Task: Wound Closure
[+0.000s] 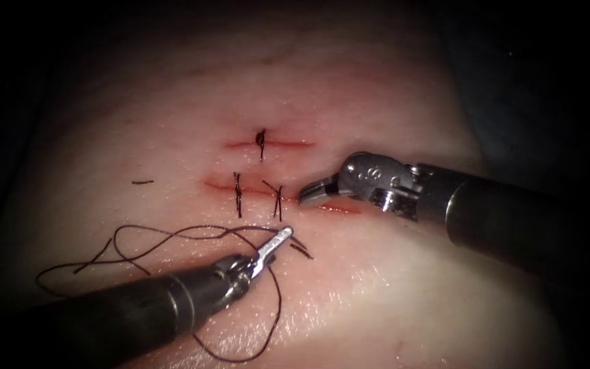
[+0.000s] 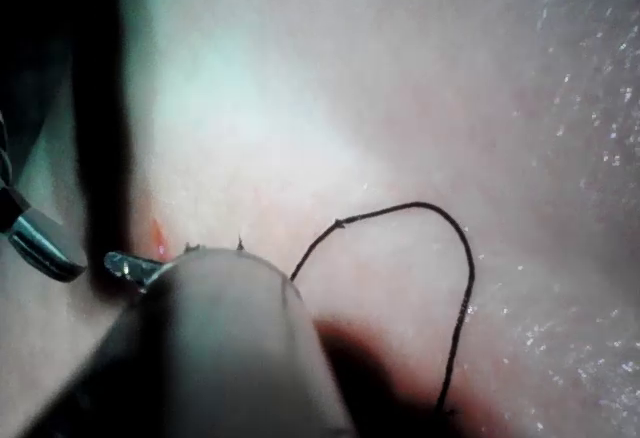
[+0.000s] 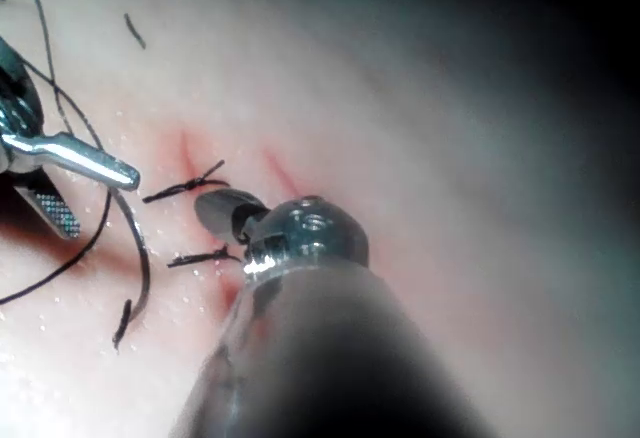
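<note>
Lying beside open left end effector (image 1: 276,244), thread (image 1: 280,304); right end effector (image 1: 312,195) closed, empty

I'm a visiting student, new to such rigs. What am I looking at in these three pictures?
It is a surgical practice robot: two thin arms closing cuts in pork belly, the tissue. The wide picture is from an endoscope above; the others look along each arm from near its wrist. The left arm's hand is open and holds nothing; loose thread lies around it. The right arm's hand sits at the lower cut, right of its two stitches, nothing seen in it. A cut end of thread lies left of the cut. I cannot tell where the needle is.
</note>
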Controlling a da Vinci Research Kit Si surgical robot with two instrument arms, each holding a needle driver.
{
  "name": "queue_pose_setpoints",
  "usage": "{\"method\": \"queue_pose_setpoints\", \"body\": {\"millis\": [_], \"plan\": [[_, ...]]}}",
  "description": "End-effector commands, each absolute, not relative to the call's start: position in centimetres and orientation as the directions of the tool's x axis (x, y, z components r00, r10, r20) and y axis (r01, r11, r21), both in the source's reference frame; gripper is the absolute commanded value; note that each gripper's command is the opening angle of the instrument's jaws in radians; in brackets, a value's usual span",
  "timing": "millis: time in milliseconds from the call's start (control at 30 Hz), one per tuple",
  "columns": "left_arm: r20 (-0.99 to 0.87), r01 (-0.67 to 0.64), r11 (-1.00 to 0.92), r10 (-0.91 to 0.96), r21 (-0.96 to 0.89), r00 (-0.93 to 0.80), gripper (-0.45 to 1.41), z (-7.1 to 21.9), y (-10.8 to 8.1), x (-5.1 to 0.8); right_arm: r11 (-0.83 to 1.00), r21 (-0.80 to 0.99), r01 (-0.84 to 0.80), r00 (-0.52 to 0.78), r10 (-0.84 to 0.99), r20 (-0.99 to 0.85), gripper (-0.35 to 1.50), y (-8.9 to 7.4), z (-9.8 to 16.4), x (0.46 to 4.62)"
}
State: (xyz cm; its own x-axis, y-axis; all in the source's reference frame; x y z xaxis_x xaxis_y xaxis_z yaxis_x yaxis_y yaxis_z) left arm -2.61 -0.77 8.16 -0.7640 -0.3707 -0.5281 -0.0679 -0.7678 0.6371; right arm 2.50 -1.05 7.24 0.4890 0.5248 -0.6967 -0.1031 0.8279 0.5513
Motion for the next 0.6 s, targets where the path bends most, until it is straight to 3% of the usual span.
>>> {"method": "queue_pose_setpoints", "body": {"millis": [33, 67, 100, 133, 167, 233, 400, 467, 600], "plan": [[-0.603, -0.161, -0.808, -0.274, 0.567, -0.749, 0.39, 8.22, -0.75, -2.66, 0.830, 0.549, -0.101, 0.487, 0.522, -0.700, -0.35, -1.02, 7.29, 2.58], [-0.603, -0.161, -0.808, -0.274, 0.567, -0.749, 0.39, 8.22, -0.75, -2.66, 0.830, 0.549, -0.101, 0.487, 0.522, -0.700, -0.35, -1.02, 7.29, 2.58], [-0.704, -0.338, -0.845, -0.061, 0.414, -0.708, 0.14, 8.23, -0.74, -2.66, 0.831, 0.547, -0.100, 0.487, 0.520, -0.701, -0.35, -1.04, 7.30, 2.58], [-0.740, -0.438, -0.838, 0.063, 0.325, -0.670, 0.00, 8.26, -0.71, -2.66, 0.828, 0.551, -0.103, 0.485, 0.525, -0.700, -0.35, -1.04, 7.30, 2.57], [-0.770, -0.538, -0.813, 0.191, 0.223, -0.608, 0.02, 8.31, -0.67, -2.66, 0.829, 0.550, -0.103, 0.480, 0.525, -0.702, -0.35, -1.05, 7.30, 2.56], [-0.799, -0.588, -0.797, 0.261, 0.138, -0.542, 0.04, 8.36, -0.64, -2.66, 0.829, 0.549, -0.103, 0.478, 0.526, -0.704, -0.35, -1.05, 7.30, 2.55], [-0.850, -0.613, -0.738, 0.488, -0.281, -0.199, -0.03, 8.61, -0.56, -2.61, 0.830, 0.547, -0.109, 0.466, 0.529, -0.709, -0.35, -1.08, 7.30, 2.47], [-0.805, -0.572, -0.690, 0.588, -0.444, -0.084, 0.05, 8.71, -0.59, -2.57, 0.829, 0.547, -0.115, 0.463, 0.532, -0.709, -0.35, -1.10, 7.32, 2.43], [-0.787, -0.557, -0.718, 0.592, -0.418, -0.172, 0.11, 8.78, -0.66, -2.56, 0.831, 0.545, -0.112, 0.463, 0.529, -0.711, -0.35, -1.12, 7.33, 2.41]]}}
